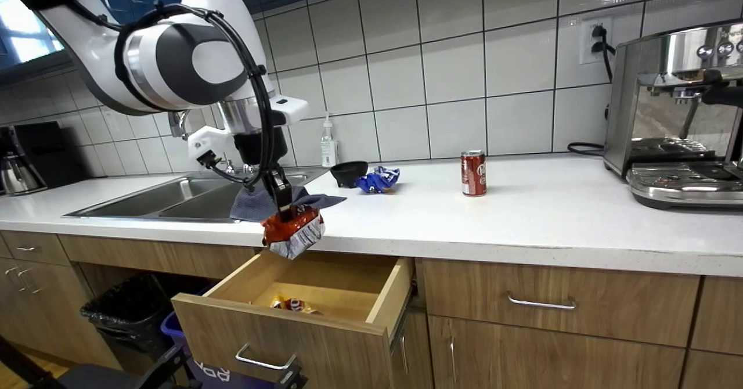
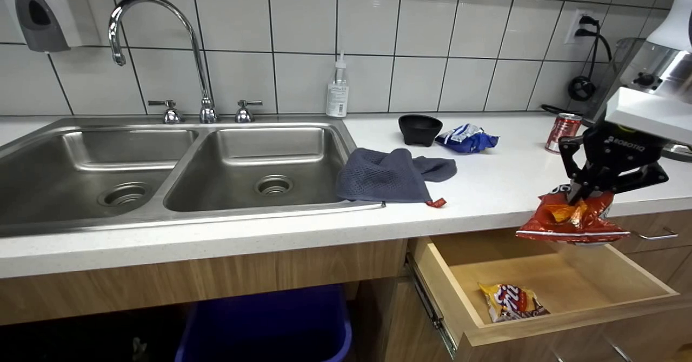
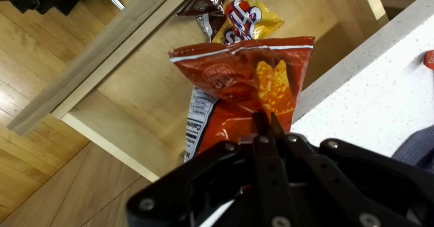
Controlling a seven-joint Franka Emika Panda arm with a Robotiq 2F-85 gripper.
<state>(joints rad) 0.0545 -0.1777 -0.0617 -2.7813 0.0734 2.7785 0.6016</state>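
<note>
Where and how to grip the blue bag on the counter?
I'd pinch the blue bag at its raised, crumpled middle, from above: it lies low on the counter, its folds should offer purchase, and the black bowl crowds one side. The gripper is clamped on the red bag, so free it first.

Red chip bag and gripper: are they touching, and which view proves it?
Touching: the wrist view shows the gripper closed on the red chip bag, creasing its foil.
</note>
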